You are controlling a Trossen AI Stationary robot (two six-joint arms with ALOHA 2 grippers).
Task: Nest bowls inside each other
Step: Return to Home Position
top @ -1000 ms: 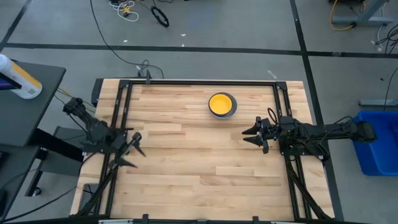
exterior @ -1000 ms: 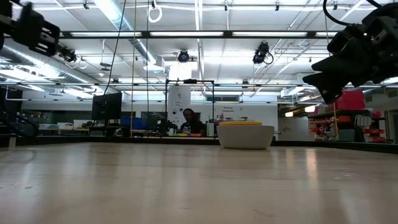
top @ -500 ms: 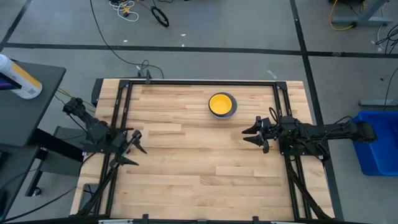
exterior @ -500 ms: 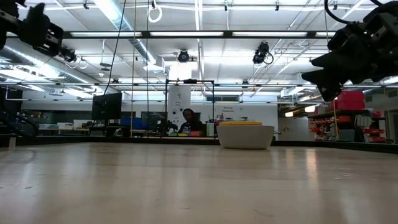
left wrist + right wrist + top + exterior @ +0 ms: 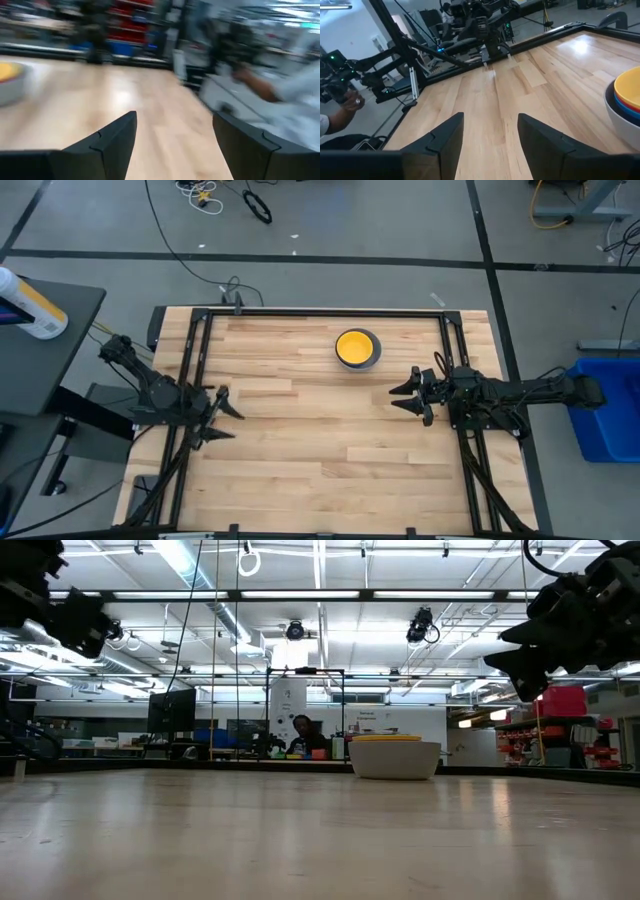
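Note:
A stack of bowls (image 5: 357,348) stands on the far middle of the wooden table, resting on the grey bowl's base. The yellow bowl (image 5: 629,87) sits innermost, blue rims (image 5: 624,106) show under it, and the grey bowl (image 5: 394,760) is outermost. My right gripper (image 5: 392,399) hovers open, about level, near the table's right side, nearer than the stack, with nothing between its fingers (image 5: 449,134). My left gripper (image 5: 236,425) hovers open at the table's left side, far from the stack (image 5: 10,82), also holding nothing.
A black metal frame (image 5: 320,311) runs along the table's edges. Bare wood (image 5: 320,440) lies between the two grippers. Beyond the table, a person's hand (image 5: 340,107) shows on the left arm's side and a white sleeve (image 5: 295,95) on the right arm's side.
My left gripper has turned about its wrist, and its fingers have swung a little toward the table's right. It stays open and its wrist view is blurred. The bowl stack has kept still.

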